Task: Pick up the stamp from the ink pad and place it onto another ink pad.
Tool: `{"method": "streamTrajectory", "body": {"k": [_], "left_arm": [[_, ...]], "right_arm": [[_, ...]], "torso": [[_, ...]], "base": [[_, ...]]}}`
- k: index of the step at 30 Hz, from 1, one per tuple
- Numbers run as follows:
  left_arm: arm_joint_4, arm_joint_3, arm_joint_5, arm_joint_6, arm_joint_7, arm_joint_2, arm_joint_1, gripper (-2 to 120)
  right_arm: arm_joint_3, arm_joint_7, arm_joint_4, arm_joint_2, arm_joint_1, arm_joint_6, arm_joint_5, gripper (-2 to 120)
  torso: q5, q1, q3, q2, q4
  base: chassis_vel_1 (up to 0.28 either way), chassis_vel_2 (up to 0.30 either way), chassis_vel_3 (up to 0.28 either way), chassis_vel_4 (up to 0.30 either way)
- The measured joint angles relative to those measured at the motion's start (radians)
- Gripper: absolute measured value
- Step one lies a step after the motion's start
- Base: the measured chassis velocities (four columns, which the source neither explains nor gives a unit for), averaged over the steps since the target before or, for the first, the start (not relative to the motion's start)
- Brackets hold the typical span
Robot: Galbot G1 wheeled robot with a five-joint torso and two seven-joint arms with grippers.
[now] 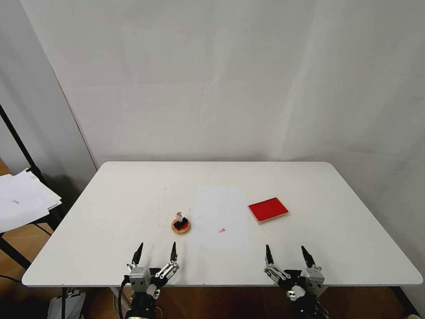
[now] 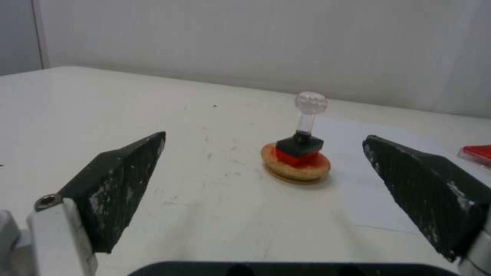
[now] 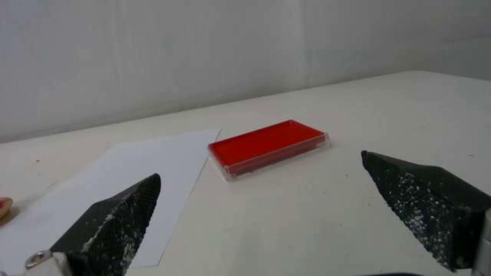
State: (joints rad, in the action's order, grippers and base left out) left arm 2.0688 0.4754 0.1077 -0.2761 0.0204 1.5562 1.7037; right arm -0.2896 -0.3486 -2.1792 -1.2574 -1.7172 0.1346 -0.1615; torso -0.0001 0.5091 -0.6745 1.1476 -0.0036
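Observation:
The stamp (image 1: 180, 219), a black block with a thin stem and clear round knob, stands upright on the small round orange pad (image 1: 186, 230) left of the table's middle. The flat red rectangular ink pad (image 1: 268, 209) lies bare to the right. My left gripper (image 1: 157, 243) hovers open at the front edge, just short of the round pad. In the left wrist view the stamp (image 2: 302, 145) and round pad (image 2: 299, 174) sit ahead of the open left gripper (image 2: 264, 136). My right gripper (image 1: 285, 247) is open at the front edge, with the red pad (image 3: 266, 147) ahead of it.
A white paper sheet (image 1: 221, 217) with a small red mark (image 1: 222, 230) lies between the two pads. The white table (image 1: 110, 199) ends close behind at a white wall. A stack of papers (image 1: 22, 199) rests on a stand off the table's left side.

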Motion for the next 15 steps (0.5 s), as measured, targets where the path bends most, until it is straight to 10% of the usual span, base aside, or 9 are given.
{"method": "streamTrajectory", "body": {"k": [15], "left_arm": [[0.0, 0.0, 0.0, 0.0, 0.0, 0.0, 0.0, 102]], "right_arm": [[0.0, 0.0, 0.0, 0.0, 0.0, 0.0, 0.0, 100]], "torso": [[0.0, 0.0, 0.0, 0.0, 0.0]], "base": [[0.0, 0.0, 0.0, 0.0]]}}
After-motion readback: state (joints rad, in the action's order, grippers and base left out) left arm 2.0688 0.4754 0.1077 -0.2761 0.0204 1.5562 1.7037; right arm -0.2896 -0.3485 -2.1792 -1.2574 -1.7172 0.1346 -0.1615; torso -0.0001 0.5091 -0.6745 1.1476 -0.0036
